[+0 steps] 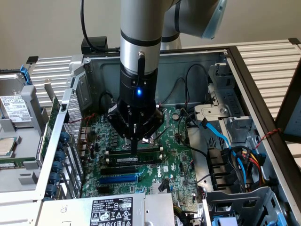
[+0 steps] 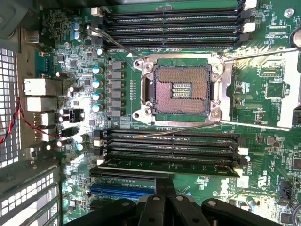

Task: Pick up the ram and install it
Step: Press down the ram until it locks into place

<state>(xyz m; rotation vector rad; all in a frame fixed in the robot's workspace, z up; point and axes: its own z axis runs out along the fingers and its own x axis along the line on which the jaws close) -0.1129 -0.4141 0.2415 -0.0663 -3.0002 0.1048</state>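
Note:
The ram (image 1: 129,160) is a thin green stick with a white label strip. It stands on edge in the memory slot nearest the blue slot (image 1: 120,179) of the motherboard. In the wrist view the ram (image 2: 188,165) shows as a green line between the white slot latches. My gripper (image 1: 135,149) hangs straight down over the ram's middle, fingers shut together with nothing between them. The wrist view puts the gripper (image 2: 164,186) right at the stick's top edge; I cannot tell if it touches.
The open CPU socket (image 2: 181,89) lies just beyond the black empty memory slots (image 2: 169,141). Blue and black cables (image 1: 216,134) and a drive cage (image 1: 235,207) crowd the exterior view's right. The power supply (image 1: 113,209) sits at the front, with the case's metal walls all around.

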